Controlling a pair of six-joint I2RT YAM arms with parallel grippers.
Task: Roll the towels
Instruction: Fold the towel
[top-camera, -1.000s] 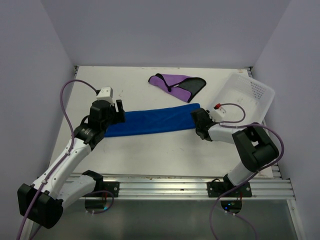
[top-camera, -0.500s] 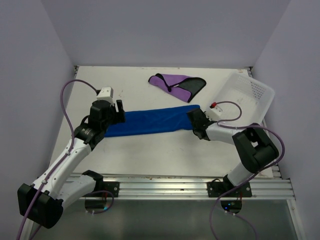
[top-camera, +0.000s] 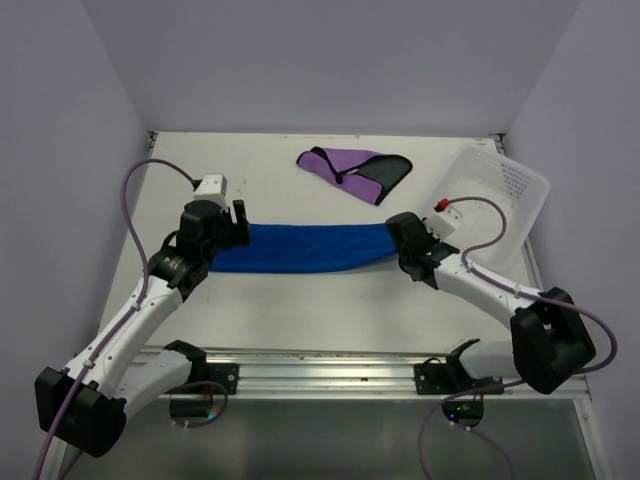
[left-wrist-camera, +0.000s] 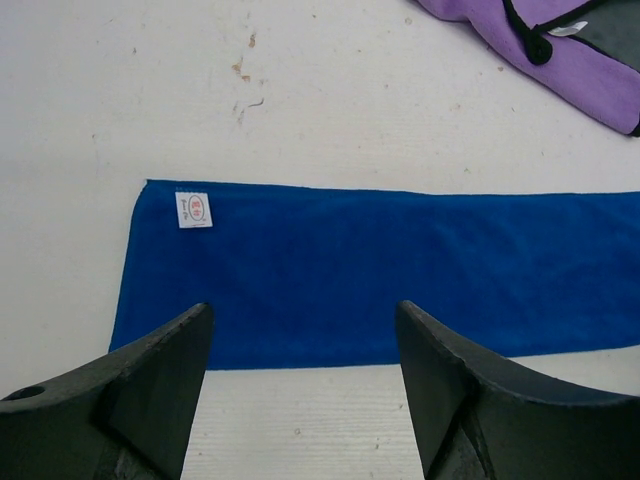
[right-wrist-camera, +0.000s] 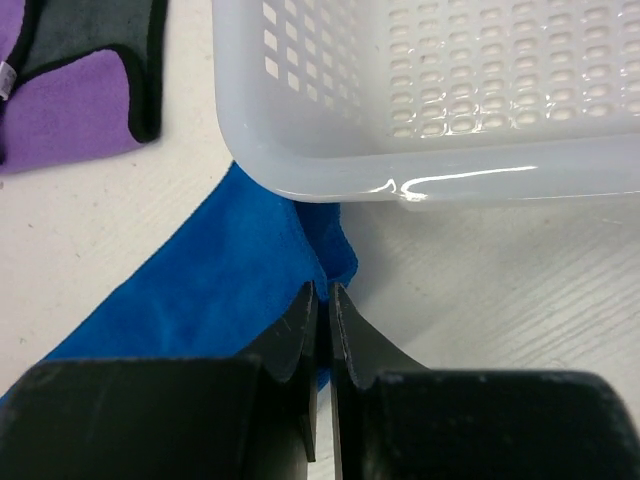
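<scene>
Right gripper (right-wrist-camera: 322, 290) pinches only a thin blue towel (right-wrist-camera: 190, 290) corner, which may slip; left gripper (left-wrist-camera: 302, 310) stands spread.

Left wrist view: blue towel (left-wrist-camera: 380, 280) runs off the right edge; purple towel (left-wrist-camera: 590, 85) cropped upper right; label (left-wrist-camera: 193, 210) print, perhaps a logo, unreadable.

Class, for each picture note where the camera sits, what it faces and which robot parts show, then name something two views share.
Top external: above, behind the bases, looking down at the table; left arm and right arm show.
Left wrist: on the left arm, looking down at the blue towel; open left pincer shows.
Right wrist: on the right arm, facing the basket; right pincer shut on the towel's end.
Shared: purple towel, in all three.
</scene>
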